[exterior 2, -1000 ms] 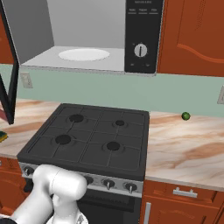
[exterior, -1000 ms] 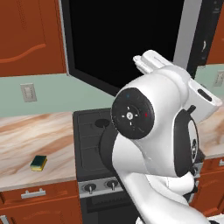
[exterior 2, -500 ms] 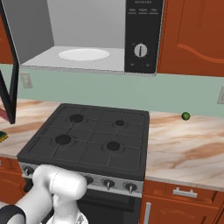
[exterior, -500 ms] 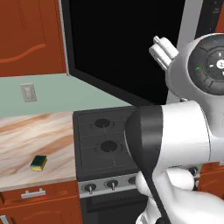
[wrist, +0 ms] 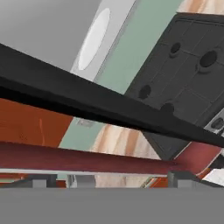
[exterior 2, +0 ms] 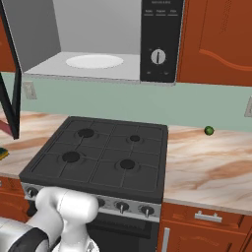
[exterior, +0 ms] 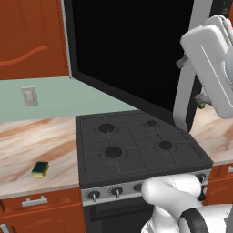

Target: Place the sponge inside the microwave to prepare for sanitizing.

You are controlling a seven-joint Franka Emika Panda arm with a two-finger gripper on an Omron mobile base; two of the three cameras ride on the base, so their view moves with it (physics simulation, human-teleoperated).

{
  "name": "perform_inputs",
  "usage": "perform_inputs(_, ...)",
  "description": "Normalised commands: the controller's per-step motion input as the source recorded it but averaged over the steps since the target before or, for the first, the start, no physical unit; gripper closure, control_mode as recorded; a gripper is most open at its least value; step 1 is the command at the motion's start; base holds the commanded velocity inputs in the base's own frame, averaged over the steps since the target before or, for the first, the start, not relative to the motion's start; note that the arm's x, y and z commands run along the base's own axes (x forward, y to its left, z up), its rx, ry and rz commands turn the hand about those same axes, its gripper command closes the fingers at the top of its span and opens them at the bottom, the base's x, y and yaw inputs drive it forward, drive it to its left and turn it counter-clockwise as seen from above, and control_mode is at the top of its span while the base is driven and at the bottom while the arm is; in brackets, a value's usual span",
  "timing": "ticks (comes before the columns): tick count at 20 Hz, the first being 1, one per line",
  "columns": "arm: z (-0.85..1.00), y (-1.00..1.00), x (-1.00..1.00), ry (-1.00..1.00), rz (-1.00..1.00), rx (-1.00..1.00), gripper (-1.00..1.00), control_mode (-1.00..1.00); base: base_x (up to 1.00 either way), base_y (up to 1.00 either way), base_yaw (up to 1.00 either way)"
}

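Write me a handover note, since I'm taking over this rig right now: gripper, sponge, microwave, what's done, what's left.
Gripper: open, empty, close by the dark red handle of the microwave door.
Sponge: on the counter, left of the stove, untouched.
Microwave: door wide open, white plate bare.
Done: door is open.
Left: grasp the sponge, set it inside.

The white arm is seen rising from the lower right of the left base view, its rounded lower links bent low at the bottom edge and a broad white upper link raised high at the right edge. In the hand view, the gripper (wrist: 107,180) is seen by two small dark fingertips (wrist: 40,180) set wide apart at the bottom, with nothing held between them.
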Motion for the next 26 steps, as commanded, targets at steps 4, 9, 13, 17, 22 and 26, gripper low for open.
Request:
perform_inputs(4, 0.00, -0.01, -0.15, 0.00, 0.52, 0.42, -1.00, -1.00, 0.00, 0.00, 0.00)
perform_inputs(9, 0.00, 0.00, -0.04, 0.00, 0.48, 0.34, -1.00, -1.00, 0.00, 0.00, 0.00)
perform_inputs(13, 0.00, -0.04, -0.05, 0.00, 0.40, 0.24, -1.00, -1.00, 0.00, 0.00, 0.00)
perform_inputs(17, 0.00, -0.22, -0.32, -0.06, 0.30, 0.06, -1.00, -1.00, 0.00, 0.00, 0.00)
perform_inputs(22, 0.00, -0.28, -0.44, -0.20, 0.24, 0.00, -1.00, -1.00, 0.00, 0.00, 0.00)
perform_inputs(26, 0.05, -0.32, -0.30, -0.18, 0.09, -0.03, -1.00, -1.00, 0.00, 0.00, 0.00)
